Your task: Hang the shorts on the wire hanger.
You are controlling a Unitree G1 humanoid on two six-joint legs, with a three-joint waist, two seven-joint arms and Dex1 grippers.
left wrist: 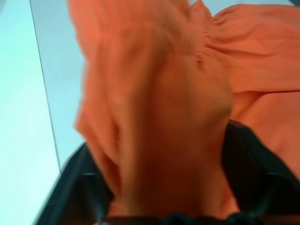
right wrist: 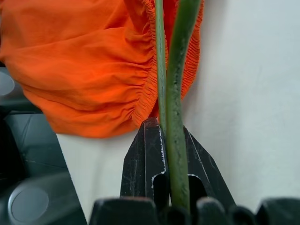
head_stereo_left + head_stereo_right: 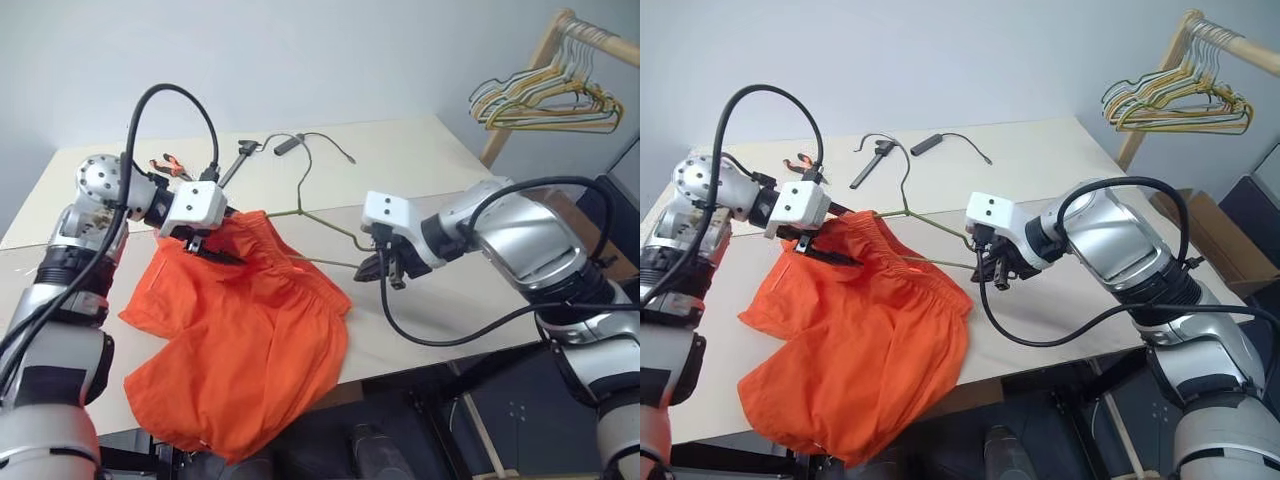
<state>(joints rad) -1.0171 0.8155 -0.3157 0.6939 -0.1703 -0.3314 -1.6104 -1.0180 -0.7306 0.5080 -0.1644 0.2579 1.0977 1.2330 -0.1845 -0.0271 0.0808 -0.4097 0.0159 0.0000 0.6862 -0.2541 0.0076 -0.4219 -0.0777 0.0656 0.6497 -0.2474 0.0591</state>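
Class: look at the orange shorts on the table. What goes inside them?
The wire hanger runs in at the waistband of the shorts; the right gripper clamps its outer end. How far it reaches inside is covered.

Matt cloth shorts (image 3: 250, 340), thin wire hanger (image 3: 330, 232)

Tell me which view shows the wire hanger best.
The left eye view: the wire hanger shows hook, shoulder and the end in the right gripper. The right eye view matches. The right wrist view shows only the pinched wire; the left wrist view shows shorts.
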